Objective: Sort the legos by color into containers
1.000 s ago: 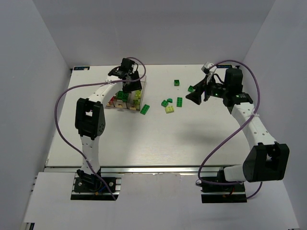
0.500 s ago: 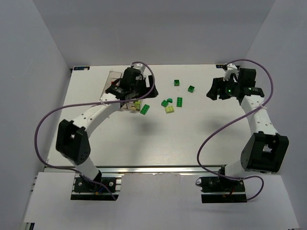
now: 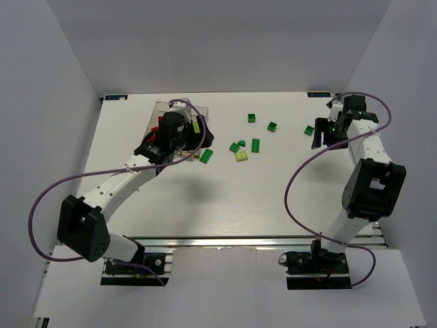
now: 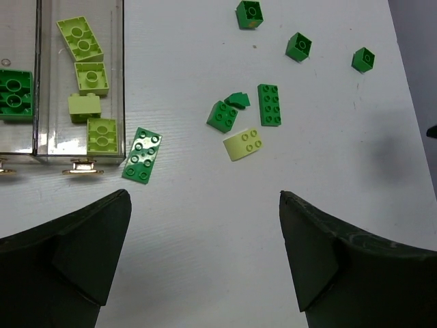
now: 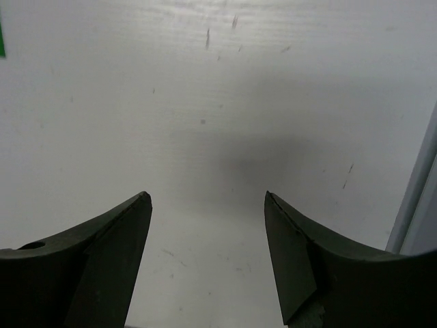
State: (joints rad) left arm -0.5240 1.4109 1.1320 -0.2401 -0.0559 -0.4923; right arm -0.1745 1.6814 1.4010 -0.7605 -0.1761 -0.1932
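The white desk (image 3: 225, 198) fills the top view. Two small blue tags (image 3: 116, 97) at its back edge are too small to read. The left arm (image 3: 116, 181) reaches from the lower left over the bins (image 4: 123, 75), which sit at the desk's upper left. The right arm (image 3: 369, 184) folds up along the right edge.

The left claw (image 4: 203, 205) is spread wide with nothing in it, above bare desk, and in its wrist view the bins lie up and to the left. The right claw (image 5: 206, 205) is also well apart and empty, over bare desk by the right wall.

Of the legos, four pale yellow-green ones (image 4: 91, 77) lie in the right-hand bin, and a dark green one (image 4: 13, 94) lies in the next bin. A flat green brick (image 4: 142, 155) lies just outside the bin's near corner. Mid-frame, three dark green bricks (image 4: 269, 104) and a pale brick (image 4: 242, 144) cluster together. Three green singles (image 4: 298, 46) trail toward the upper right, and the last single (image 3: 309, 130) lies just left of the right claw.
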